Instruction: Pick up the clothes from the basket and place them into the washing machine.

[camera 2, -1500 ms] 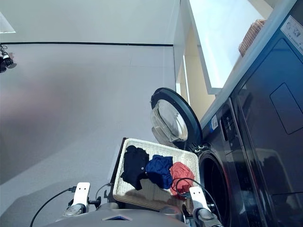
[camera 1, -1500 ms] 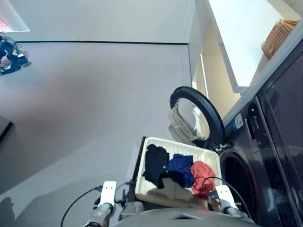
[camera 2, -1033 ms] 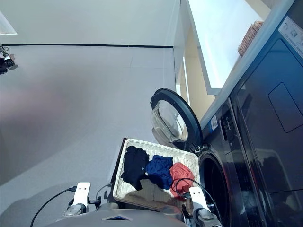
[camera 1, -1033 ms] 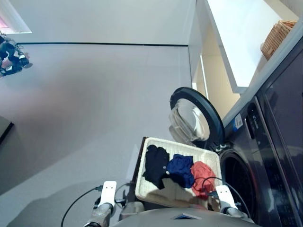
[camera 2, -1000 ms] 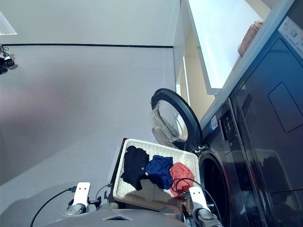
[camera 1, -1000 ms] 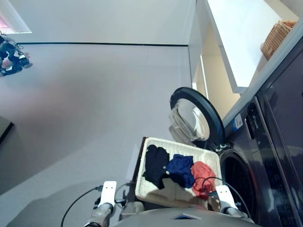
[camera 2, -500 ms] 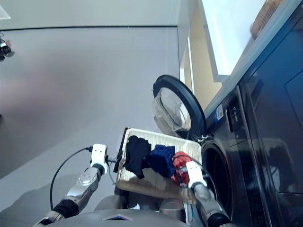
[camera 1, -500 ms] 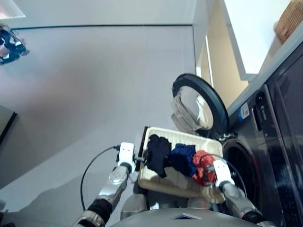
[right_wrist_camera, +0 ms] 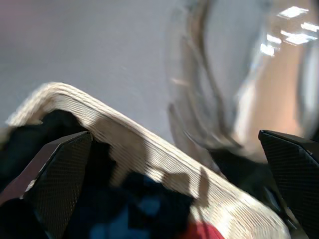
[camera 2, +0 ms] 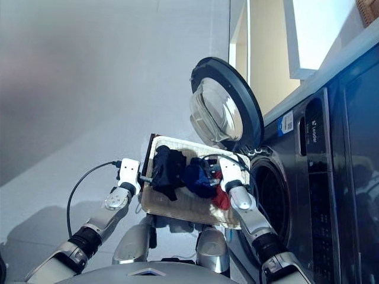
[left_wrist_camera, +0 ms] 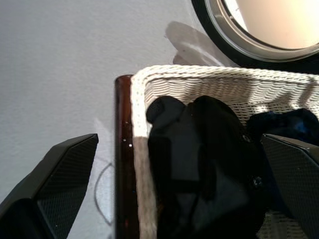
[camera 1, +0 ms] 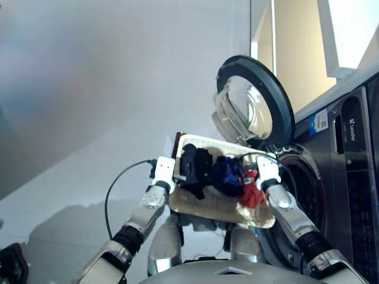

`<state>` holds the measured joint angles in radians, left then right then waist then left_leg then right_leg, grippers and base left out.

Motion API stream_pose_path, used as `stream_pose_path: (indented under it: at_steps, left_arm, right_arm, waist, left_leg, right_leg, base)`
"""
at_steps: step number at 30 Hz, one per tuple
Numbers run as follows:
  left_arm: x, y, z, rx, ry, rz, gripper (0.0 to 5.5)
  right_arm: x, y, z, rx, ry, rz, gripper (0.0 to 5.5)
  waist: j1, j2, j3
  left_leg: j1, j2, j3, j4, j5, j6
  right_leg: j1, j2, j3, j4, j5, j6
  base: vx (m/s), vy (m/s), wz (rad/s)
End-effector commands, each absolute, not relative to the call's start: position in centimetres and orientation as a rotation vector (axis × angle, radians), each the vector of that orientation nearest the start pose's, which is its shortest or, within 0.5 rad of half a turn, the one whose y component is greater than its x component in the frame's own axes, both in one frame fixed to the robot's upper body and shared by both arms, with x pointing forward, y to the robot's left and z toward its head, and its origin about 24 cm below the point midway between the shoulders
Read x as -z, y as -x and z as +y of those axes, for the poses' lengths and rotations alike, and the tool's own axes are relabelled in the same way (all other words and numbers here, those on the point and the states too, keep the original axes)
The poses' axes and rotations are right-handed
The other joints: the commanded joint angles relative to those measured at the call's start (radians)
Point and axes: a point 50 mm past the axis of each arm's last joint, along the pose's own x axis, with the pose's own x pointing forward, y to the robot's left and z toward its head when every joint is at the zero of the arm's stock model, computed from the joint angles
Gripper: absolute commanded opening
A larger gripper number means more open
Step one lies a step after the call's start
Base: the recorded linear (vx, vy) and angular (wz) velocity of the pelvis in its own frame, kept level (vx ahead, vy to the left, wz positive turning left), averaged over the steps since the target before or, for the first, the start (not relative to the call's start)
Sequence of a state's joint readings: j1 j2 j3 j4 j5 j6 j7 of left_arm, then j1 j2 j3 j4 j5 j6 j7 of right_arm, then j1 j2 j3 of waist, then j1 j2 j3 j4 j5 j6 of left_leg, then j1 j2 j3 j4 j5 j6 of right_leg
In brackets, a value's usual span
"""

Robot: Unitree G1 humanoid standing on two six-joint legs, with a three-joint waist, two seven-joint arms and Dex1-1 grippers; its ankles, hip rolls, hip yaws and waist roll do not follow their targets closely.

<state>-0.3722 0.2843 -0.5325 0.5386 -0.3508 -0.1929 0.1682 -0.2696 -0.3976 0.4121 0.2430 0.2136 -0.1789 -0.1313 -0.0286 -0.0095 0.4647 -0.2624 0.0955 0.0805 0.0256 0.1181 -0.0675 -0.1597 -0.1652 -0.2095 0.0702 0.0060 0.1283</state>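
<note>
The cream-white basket (camera 1: 204,208) stands in front of the dark grey washing machine (camera 1: 349,171), whose round door (camera 1: 253,107) hangs open beside the drum hole (camera 1: 296,189). In the basket lie the clothes: a black garment (camera 1: 194,168), a navy one (camera 1: 226,174) and a red one (camera 1: 252,193). My left gripper (camera 1: 179,169) is at the basket's left rim, open, with the black garment (left_wrist_camera: 199,164) between and beyond its fingers. My right gripper (camera 1: 251,171) hovers open over the navy (right_wrist_camera: 129,214) and red cloth, holding nothing.
A dark brown bar (left_wrist_camera: 123,159) runs along the basket's left side. A black cable (camera 1: 118,186) loops from my left wrist. A small brown wicker basket (camera 2: 368,9) sits high on the machine's top. Pale floor lies to the left.
Both arms have risen and reached forward to the basket, left to its left rim, right over the navy and red cloth. The camera has tilted down. The clothes lie as before.
</note>
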Motion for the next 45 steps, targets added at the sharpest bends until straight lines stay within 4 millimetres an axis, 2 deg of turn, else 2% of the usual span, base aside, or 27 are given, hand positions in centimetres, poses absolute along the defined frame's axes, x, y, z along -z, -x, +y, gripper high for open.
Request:
stream_pose_path:
  at_steps: [1,3,4,5,7,8,16,22,31,37,41,45]
  left_arm:
    - [-2.4,-30.3,11.2,0.220,-0.140,0.016,5.50]
    - [-3.2,-31.2,10.9,0.189,-0.142,-0.008,5.50]
    - [-3.2,-31.2,10.9,0.189,-0.142,-0.009,5.50]
    - [-4.1,-31.8,11.1,0.152,-0.153,-0.044,5.50]
    - [-4.7,-32.4,11.1,0.129,-0.166,-0.066,5.50]
    - [-4.7,-32.4,11.1,0.128,-0.167,-0.067,5.50]
    - [-7.6,-34.6,10.6,0.055,-0.150,-0.142,5.50]
    - [-8.8,-35.6,10.2,0.033,-0.144,-0.162,5.50]
    - [-11.7,-37.3,9.6,0.021,-0.130,-0.218,5.50]
    - [-13.0,-38.3,10.2,-0.026,-0.126,-0.228,5.50]
    - [-14.0,-39.3,11.2,-0.119,-0.134,-0.217,5.50]
    - [-14.4,-39.7,11.6,-0.153,-0.106,-0.209,5.50]
  right_arm:
    - [-10.7,-28.5,-11.0,-0.340,0.168,-0.367,5.50]
    - [-12.6,-28.6,-9.5,-0.372,0.171,-0.455,5.50]
    - [-12.6,-28.6,-9.4,-0.372,0.171,-0.455,5.50]
    - [-13.7,-28.8,-8.3,-0.384,0.169,-0.508,5.50]
    - [-14.4,-29.0,-7.0,-0.409,0.165,-0.536,5.50]
    - [-14.4,-29.0,-6.9,-0.409,0.165,-0.538,5.50]
    - [-18.1,-28.5,-2.7,-0.528,0.129,-0.691,5.50]
    - [-19.5,-28.2,-1.5,-0.563,0.105,-0.744,5.50]
    - [-21.7,-27.2,0.4,-0.652,0.065,-0.826,5.50]
    - [-22.4,-26.4,0.7,-0.697,0.025,-0.854,5.50]
    - [-22.5,-25.4,0.8,-0.753,-0.003,-0.866,5.50]
    - [-22.3,-24.9,0.7,-0.780,-0.032,-0.858,5.50]
  waist:
    - [-0.005,-0.053,-0.008]
    - [-0.014,-0.056,0.016]
    - [-0.015,-0.056,0.013]
    - [-0.016,-0.059,0.030]
    - [-0.018,-0.063,0.043]
    - [-0.018,-0.064,0.042]
    - [-0.032,-0.084,0.055]
    - [-0.042,-0.089,0.055]
    - [-0.063,-0.100,0.055]
    - [-0.079,-0.106,0.055]
    - [-0.095,-0.117,0.055]
    - [-0.097,-0.122,0.055]
  left_leg:
    - [0.004,0.015,0.019,0.149,-0.134,-0.018]
    - [-0.054,0.013,0.014,0.202,-0.153,-0.019]
    - [-0.060,0.013,0.013,0.206,-0.154,-0.019]
    - [-0.099,0.015,0.012,0.244,-0.165,-0.016]
    - [-0.136,0.018,0.014,0.273,-0.174,-0.012]
    - [-0.140,0.018,0.015,0.276,-0.175,-0.012]
    - [-0.308,0.022,0.011,0.361,-0.197,-0.005]
    - [-0.374,0.024,0.007,0.375,-0.194,-0.008]
    - [-0.501,0.024,-0.004,0.417,-0.194,-0.008]
    - [-0.546,0.023,-0.011,0.434,-0.194,-0.010]
    - [-0.577,0.022,-0.017,0.442,-0.188,-0.014]
    - [-0.583,0.021,-0.020,0.440,-0.185,-0.014]
  right_leg:
    - [-0.119,-0.015,0.082,0.140,0.018,-0.002]
    - [-0.188,-0.009,0.100,0.205,0.007,0.000]
    - [-0.193,-0.010,0.101,0.208,0.005,0.000]
    - [-0.233,-0.006,0.113,0.240,0.000,-0.001]
    - [-0.276,-0.001,0.127,0.267,-0.006,-0.005]
    - [-0.280,-0.001,0.128,0.270,-0.006,-0.005]
    - [-0.450,0.009,0.149,0.335,-0.012,-0.011]
    - [-0.516,0.012,0.150,0.347,-0.012,-0.014]
    - [-0.637,0.022,0.158,0.376,-0.006,-0.019]
    - [-0.677,0.023,0.160,0.385,-0.005,-0.023]
    - [-0.702,0.027,0.163,0.389,-0.001,-0.027]
    - [-0.709,0.029,0.164,0.386,0.002,-0.029]
  base:
    - [0.000,0.000,0.000]
    - [-0.081,0.010,0.028]
    - [-0.108,0.012,0.057]
    - [-0.087,0.019,0.041]
    - [-0.085,0.022,-0.022]
    - [-0.064,0.015,-0.074]
    - [-0.066,0.001,-0.031]
    - [0.000,0.000,0.000]
    - [0.000,0.000,0.000]
    - [0.000,0.000,0.000]
    - [0.000,0.000,0.000]
    - [0.000,0.000,0.000]
